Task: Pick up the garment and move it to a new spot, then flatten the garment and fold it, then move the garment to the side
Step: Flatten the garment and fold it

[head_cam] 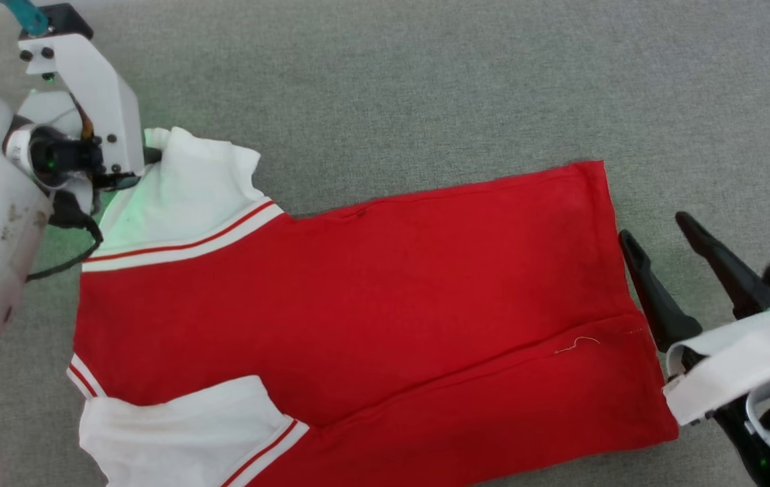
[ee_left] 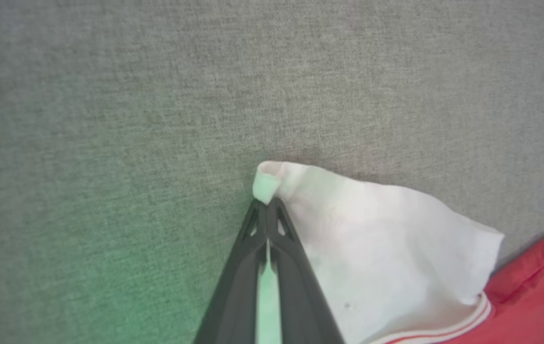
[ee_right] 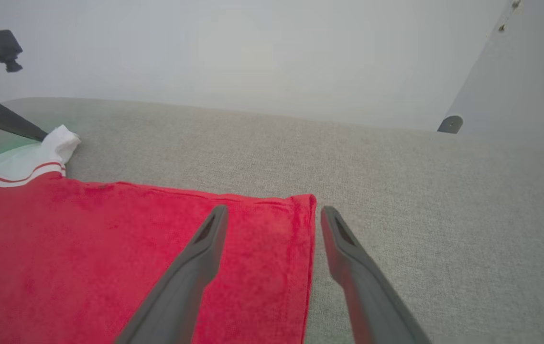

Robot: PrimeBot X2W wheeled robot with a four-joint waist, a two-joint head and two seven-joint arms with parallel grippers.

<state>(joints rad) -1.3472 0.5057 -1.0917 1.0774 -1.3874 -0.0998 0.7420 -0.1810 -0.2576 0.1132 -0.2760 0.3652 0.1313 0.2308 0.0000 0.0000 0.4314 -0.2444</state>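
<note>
The garment (head_cam: 358, 304), a red jersey with white lining and white-and-red striped trim, lies spread flat on the grey cloth surface. Its white shoulder straps are at the left and its hem at the right. My left gripper (head_cam: 155, 155) is shut on the tip of the far white strap; in the left wrist view the fingers (ee_left: 266, 203) pinch that white corner (ee_left: 372, 248). My right gripper (head_cam: 654, 228) stands open beside the far hem corner. In the right wrist view its fingers (ee_right: 274, 212) straddle the hem edge of the garment (ee_right: 85, 248), and the left gripper (ee_right: 38, 136) shows at the far strap.
The grey cloth surface (head_cam: 425, 81) stretches beyond the garment on the far side and to the right. A white wall (ee_right: 253, 57) rises behind it, with a pale panel (ee_right: 506, 86) at the right. A black cable (head_cam: 67, 260) hangs by my left forearm.
</note>
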